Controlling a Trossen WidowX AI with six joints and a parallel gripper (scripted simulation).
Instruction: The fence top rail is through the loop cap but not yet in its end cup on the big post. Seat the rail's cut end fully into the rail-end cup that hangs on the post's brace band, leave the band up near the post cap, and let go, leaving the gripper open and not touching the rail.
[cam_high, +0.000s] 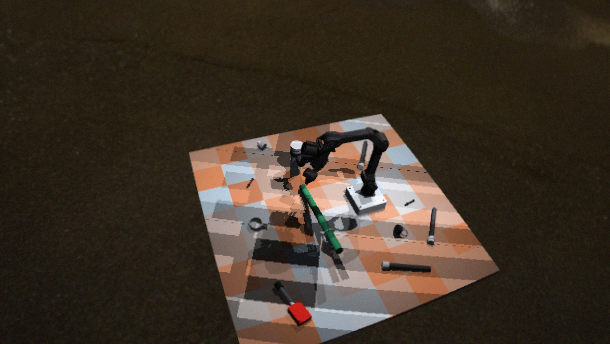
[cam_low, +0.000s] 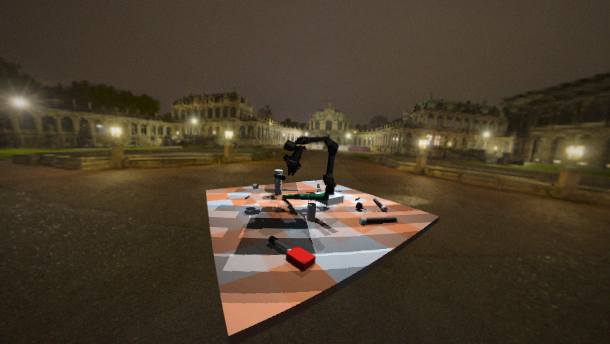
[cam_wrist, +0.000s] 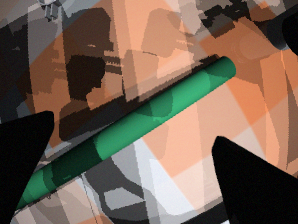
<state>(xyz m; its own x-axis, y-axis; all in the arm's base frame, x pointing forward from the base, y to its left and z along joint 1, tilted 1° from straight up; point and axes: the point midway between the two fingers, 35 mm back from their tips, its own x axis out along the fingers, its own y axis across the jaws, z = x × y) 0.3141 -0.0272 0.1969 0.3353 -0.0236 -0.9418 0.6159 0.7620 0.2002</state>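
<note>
The green rail (cam_high: 322, 217) (cam_low: 302, 196) (cam_wrist: 165, 102) slants over the short post (cam_low: 311, 211); the loop cap is not clear. Its far end stands apart from the big post (cam_low: 278, 186), lower than the brace band (cam_low: 280, 177). The band sits high, just under the pale post cap (cam_high: 296, 145) (cam_low: 278, 171). The rail-end cup cannot be made out. My gripper (cam_high: 307, 179) (cam_low: 291, 171) (cam_wrist: 134, 133) is open and empty, above the rail near its far end, beside the big post. In the wrist view the rail passes below the spread fingers.
A ring clamp (cam_high: 255, 224) (cam_low: 251, 210) lies left of the rail. A red block (cam_high: 300, 313) (cam_low: 300, 258) with a dark handle lies near the front. Dark tubes (cam_high: 407, 267) (cam_high: 432, 225) and a dark round fitting (cam_high: 400, 231) lie to the right. The white arm base (cam_high: 367, 200) stands right of the rail.
</note>
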